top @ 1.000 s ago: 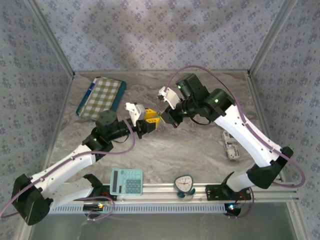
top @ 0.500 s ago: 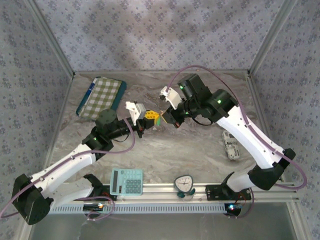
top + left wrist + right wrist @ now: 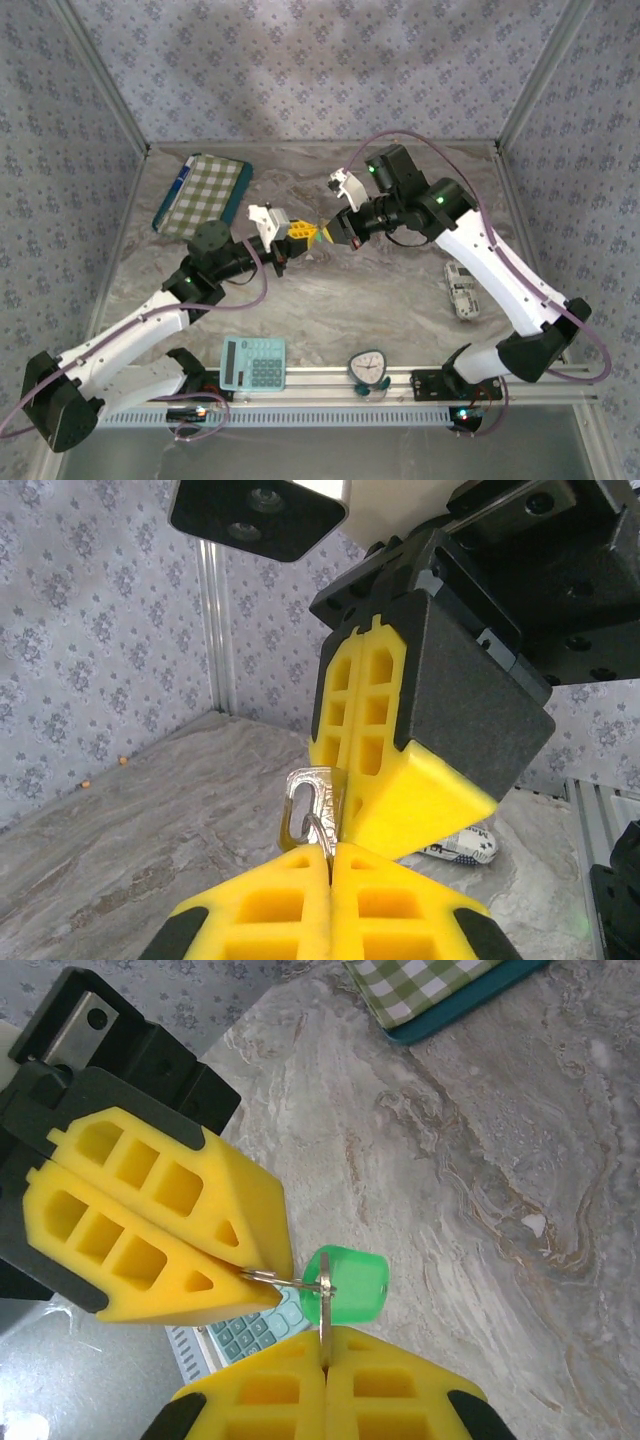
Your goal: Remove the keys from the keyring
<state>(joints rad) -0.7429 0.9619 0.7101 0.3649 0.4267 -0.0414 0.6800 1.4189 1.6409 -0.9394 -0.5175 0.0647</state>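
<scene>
At the bottom edge of the top view, a teal calculator [image 3: 252, 362] and a small round clock [image 3: 368, 367] lie by the metal rail of the worktop [image 3: 340, 300]. A little further, at the right, a white printed packet [image 3: 462, 290] lies flat, well apart from both arms.

In the middle of the frame the left gripper [image 3: 299, 235] and the right gripper [image 3: 328, 230] meet tip to tip above the worktop. The keys [image 3: 316, 236] are there between them, held in the air.

In the right wrist view, the green key head [image 3: 349, 1286] hangs on the silver keyring [image 3: 322, 1305] at the centre of the frame. The right gripper [image 3: 325, 1365] has its jaws together, clamped on a flat silver piece beside the green one. The left gripper [image 3: 262, 1272], coming from the upper left, has its jaws pressed on a thin metal part beside it.

In the left wrist view, the left gripper [image 3: 330, 858] at the bottom pinches the silver loop [image 3: 303, 805], and the right gripper [image 3: 343, 798] closes on the flat silver piece from above.

Furthest, at the upper left of the top view, a green checked case [image 3: 200, 193] lies flat.
</scene>
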